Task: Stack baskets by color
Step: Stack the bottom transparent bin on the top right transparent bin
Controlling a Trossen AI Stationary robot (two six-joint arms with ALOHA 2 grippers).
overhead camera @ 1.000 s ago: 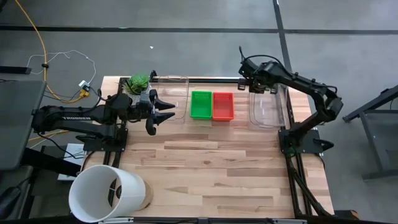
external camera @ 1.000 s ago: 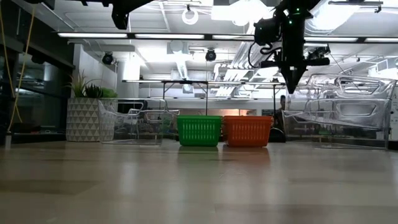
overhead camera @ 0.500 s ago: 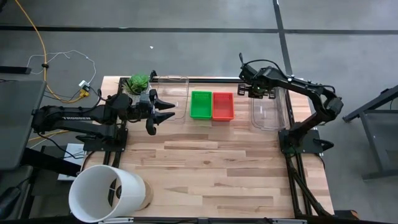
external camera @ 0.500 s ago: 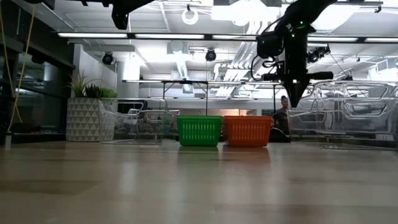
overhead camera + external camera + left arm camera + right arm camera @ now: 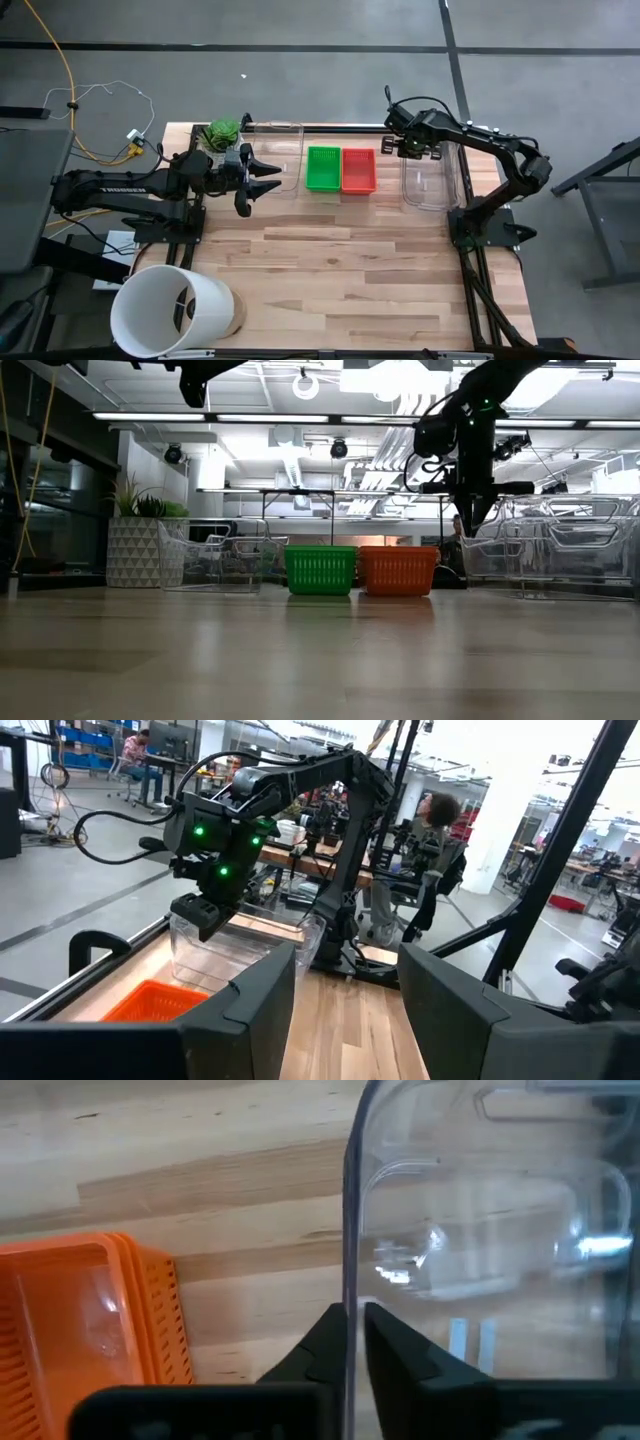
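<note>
High view: my right hand [image 5: 408, 147] sits at the clear bin's [image 5: 432, 180] rim; green basket [image 5: 323, 168] and red basket [image 5: 358, 169] lie beside it. Right wrist view: fingers [image 5: 395, 1350] pinch the bin wall. Left hand [image 5: 262, 179] empty.

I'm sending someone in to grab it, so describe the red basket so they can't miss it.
Look along the table's far edge, between two clear bins. Two small perforated baskets sit side by side there. The red basket is beside the green basket, on the side nearer the right arm.
</note>
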